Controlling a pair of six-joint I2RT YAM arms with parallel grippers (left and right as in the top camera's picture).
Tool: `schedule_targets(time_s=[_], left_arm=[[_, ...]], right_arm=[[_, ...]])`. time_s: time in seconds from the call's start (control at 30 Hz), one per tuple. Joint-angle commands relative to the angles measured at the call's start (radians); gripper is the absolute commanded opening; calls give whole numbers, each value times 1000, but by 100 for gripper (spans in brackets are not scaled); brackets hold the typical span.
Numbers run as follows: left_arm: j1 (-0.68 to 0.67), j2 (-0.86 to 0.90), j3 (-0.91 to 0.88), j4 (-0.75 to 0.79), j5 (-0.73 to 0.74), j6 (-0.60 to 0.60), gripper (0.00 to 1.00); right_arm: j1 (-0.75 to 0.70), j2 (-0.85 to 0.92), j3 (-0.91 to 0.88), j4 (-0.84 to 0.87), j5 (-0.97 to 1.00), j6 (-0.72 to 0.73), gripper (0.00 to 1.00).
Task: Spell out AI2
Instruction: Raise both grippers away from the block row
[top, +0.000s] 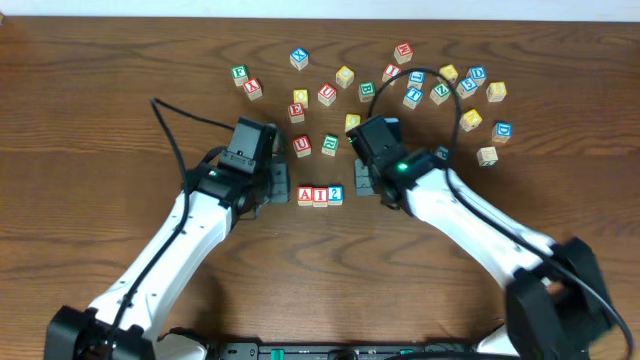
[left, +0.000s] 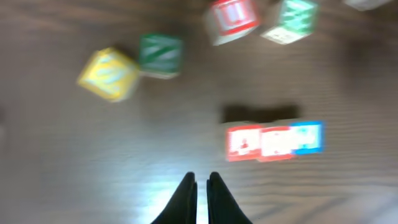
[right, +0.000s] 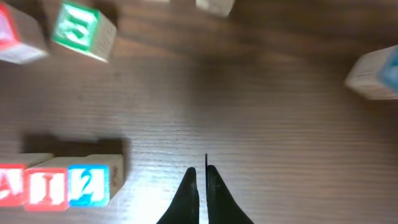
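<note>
Three cubes stand touching in a row on the wooden table: red A (top: 306, 194), red I (top: 320, 194), blue 2 (top: 335, 193). My left gripper (top: 273, 190) is just left of the row and my right gripper (top: 368, 186) just right of it, each a short gap away. The blurred left wrist view has A (left: 242, 142), I (left: 278, 142) and 2 (left: 308, 138) ahead and to the right of the shut, empty left gripper (left: 201, 177). The right wrist view has A (right: 9, 186), I (right: 46, 186) and 2 (right: 88, 185) left of the shut, empty right gripper (right: 202, 169).
Several other letter cubes lie scattered behind the row, the nearest a red U (top: 301, 146), a green cube (top: 330, 144) and a yellow cube (top: 352, 122). More sit at the back right near a tan cube (top: 487, 156). Black cables loop over both arms.
</note>
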Motion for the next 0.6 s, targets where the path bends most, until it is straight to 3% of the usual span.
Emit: schedule_targets(time_s=[0.0, 0.57], left_arm=[[-2, -3, -8, -54, -182, -5, 8], [-2, -2, -113, -54, -180, -47, 8]], right_arm=[[-4, 48, 4, 24, -36, 19, 1], [32, 69, 4, 69, -61, 17, 1]])
